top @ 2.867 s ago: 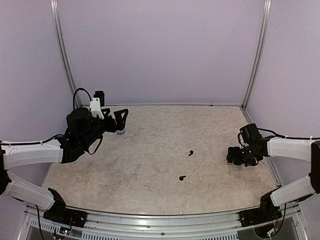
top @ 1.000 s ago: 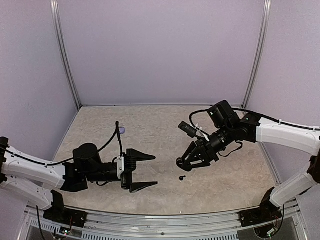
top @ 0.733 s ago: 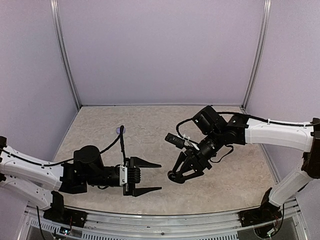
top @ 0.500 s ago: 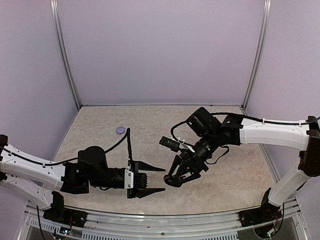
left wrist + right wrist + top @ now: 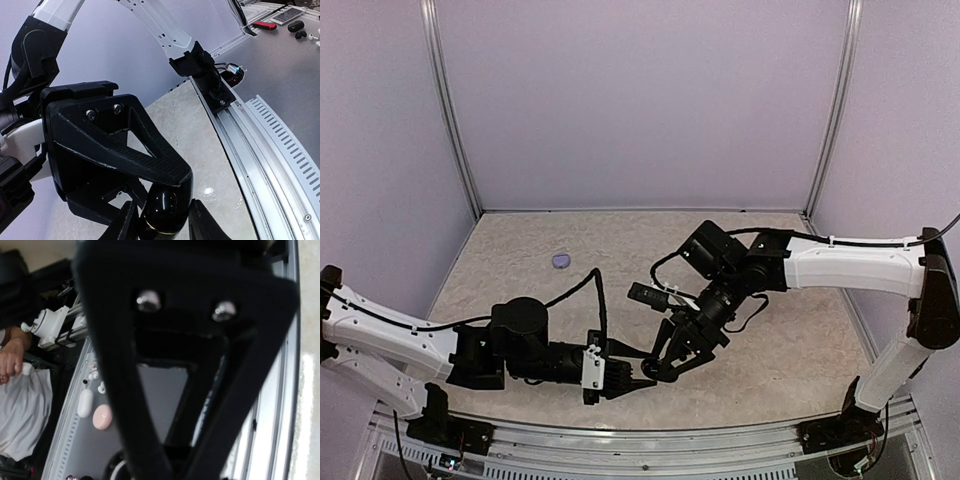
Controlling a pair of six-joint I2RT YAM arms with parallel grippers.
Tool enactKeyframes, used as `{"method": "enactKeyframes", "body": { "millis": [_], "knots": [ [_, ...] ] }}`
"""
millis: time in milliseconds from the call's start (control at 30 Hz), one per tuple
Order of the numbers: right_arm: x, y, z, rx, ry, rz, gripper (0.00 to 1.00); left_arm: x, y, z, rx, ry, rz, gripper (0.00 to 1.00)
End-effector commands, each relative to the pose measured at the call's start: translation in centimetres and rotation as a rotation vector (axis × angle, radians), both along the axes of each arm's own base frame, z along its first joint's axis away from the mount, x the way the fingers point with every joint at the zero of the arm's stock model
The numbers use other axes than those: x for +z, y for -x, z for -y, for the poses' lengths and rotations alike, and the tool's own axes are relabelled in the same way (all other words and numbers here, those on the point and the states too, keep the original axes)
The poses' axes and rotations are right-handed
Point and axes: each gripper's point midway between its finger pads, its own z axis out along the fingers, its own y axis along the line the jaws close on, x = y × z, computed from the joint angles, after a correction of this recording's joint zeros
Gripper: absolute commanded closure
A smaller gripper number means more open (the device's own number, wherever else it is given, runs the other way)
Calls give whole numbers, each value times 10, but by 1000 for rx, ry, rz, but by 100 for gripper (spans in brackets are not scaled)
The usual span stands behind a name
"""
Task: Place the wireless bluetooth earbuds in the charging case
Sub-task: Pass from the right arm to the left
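Currently no earbuds show on the table (image 5: 790,330) from overhead. The right arm (image 5: 840,262) spans the middle and may be covering them, so I cannot place them.

Charging case (image 5: 162,210), as I take it: a glossy black rounded pebble, held off the surface near the front edge, about centre. Open or closed lid: not readable.

Right gripper (image 5: 667,367): clenched on the charging case. From the left wrist, its broad triangular fingers pinch it at the very tips.

Left gripper (image 5: 638,376): meets the right one head-on. Its fingers (image 5: 126,226) stand one on each side of the charging case, very near. I cannot tell whether they touch, so it is neither plainly released nor plainly grasping.

Step in hand, by my reading: pass the charging case from right to left, or brace it between both.

To do it well:
- The left should seat squarely across the widest part. The shell is round and slick, so an off-centre pinch would likely squirt it out.
- The right should let go only once the left is firm.
- Keep the two sets of fingers crossed rather than stacked, so they do not foul.
- Stay low over the table, so a slip means a short drop.

A small lilac round thing (image 5: 561,260) lies well apart, on the far left of the table.
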Motion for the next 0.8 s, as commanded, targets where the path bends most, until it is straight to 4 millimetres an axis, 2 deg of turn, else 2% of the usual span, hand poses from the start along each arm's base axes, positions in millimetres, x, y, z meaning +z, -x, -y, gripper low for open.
{"method": "enactKeyframes", "body": {
  "millis": [0,167,267,300,400,500,567,633,700,767],
  "knots": [
    [10,11,0,58,-33,-19,66,4,-1,5,6,-6,18,68],
    [10,11,0,58,-33,-8,62,4,-2,5,11,-10,12,77],
    [13,6,-1,31,-31,50,47,5,-2,4,17,-7,2,81],
    [16,2,-1,15,-35,79,45,6,-3,4,25,-1,-3,82],
    [31,-18,-1,-75,-65,191,36,7,-5,3,39,7,-25,86],
    [56,-40,4,-186,-125,304,32,9,-6,1,47,17,-58,88],
    [70,-53,10,-265,-152,404,30,12,-13,-2,61,34,-98,88],
    [75,-58,17,-308,-165,486,30,16,-21,-5,80,56,-151,88],
    [71,-61,22,-332,-151,554,33,20,-31,-8,105,78,-204,88],
    [65,-56,23,-323,-129,610,35,24,-41,-10,134,94,-262,88]
  ]
}}
